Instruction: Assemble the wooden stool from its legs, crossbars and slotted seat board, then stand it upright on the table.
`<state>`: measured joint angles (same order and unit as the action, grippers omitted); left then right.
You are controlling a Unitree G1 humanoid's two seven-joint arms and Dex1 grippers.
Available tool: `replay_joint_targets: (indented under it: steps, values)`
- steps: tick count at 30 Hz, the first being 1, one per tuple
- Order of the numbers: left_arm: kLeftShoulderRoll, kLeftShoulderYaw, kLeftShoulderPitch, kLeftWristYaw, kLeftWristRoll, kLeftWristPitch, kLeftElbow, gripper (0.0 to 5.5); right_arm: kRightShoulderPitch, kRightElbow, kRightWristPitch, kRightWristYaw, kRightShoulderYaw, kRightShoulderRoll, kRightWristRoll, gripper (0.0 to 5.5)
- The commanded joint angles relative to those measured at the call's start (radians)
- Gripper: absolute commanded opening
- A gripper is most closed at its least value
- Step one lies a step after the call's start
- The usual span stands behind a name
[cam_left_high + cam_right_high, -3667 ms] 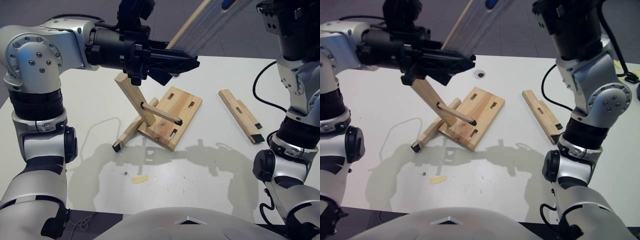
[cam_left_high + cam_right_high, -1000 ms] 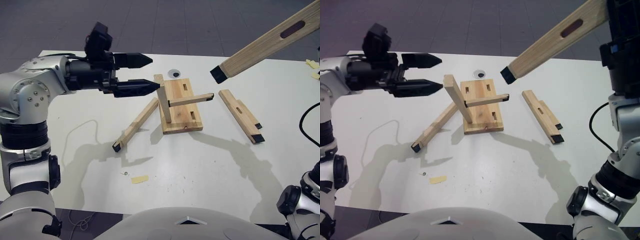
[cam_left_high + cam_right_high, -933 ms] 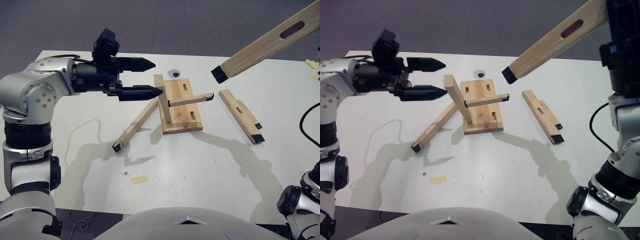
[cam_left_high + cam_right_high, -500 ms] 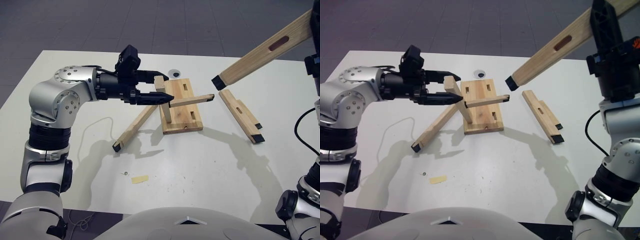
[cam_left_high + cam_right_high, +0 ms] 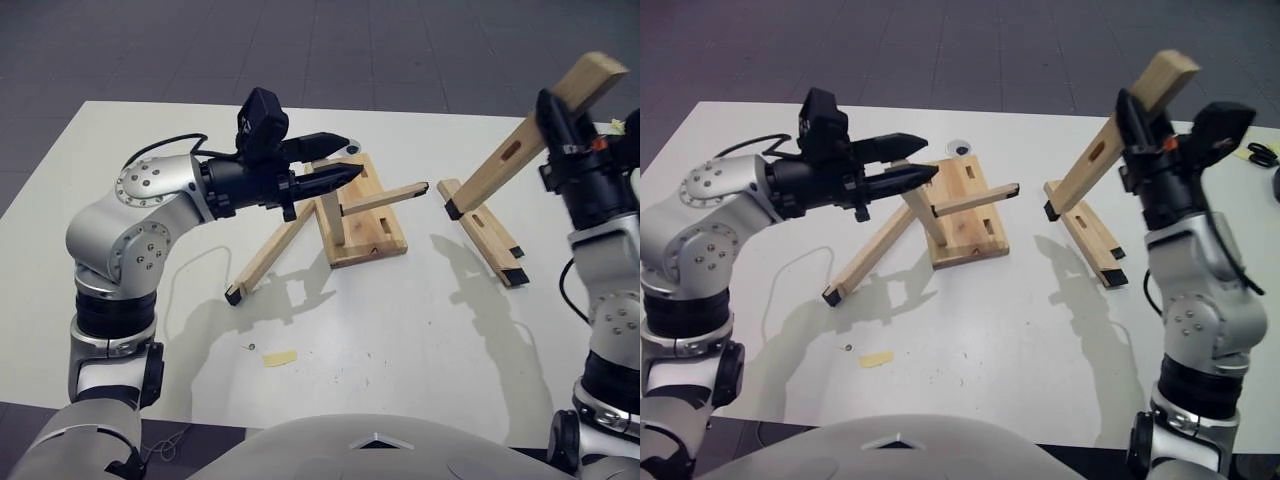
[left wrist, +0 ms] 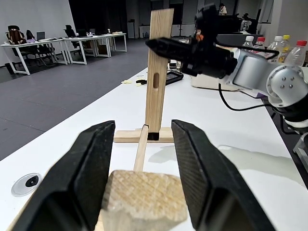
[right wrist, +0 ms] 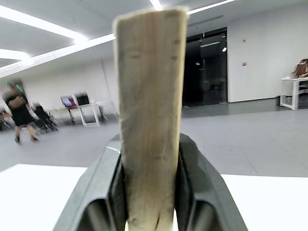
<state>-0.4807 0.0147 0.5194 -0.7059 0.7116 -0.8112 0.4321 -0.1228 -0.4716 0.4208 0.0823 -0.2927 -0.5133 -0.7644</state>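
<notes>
left gripper [image 5: 355, 159] spread open astride upright leg [image 5: 332, 215] top, seat board [image 5: 382, 228] beneath it, right gripper [image 5: 1137, 112] clamped on tilted slotted leg [image 5: 1090, 165]

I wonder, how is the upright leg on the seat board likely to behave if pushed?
Probably stiff, being solid wood. The upright leg may well tip: it stands on the seat board, with a crossbar jutting from one side. The flat board might slide along the table.
</notes>
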Motion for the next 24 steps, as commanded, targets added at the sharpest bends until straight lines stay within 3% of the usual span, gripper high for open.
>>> replay_joint_targets:
  steps: [1,14,24]
  values:
    - [0.077,0.022,-0.012,0.125,0.018,-0.071,0.025,1.95,0.007,-0.007,-0.076,0.024,0.083,0.046,0.146,1.03]
    - [0.156,0.053,-0.090,0.269,0.006,-0.056,0.064,0.06,-0.135,0.291,-0.341,0.224,0.167,0.158,0.339,1.03]
    - [0.214,0.087,-0.229,0.414,-0.006,-0.019,0.217,0.00,-0.189,0.338,-0.276,0.330,0.178,0.160,0.323,1.03]
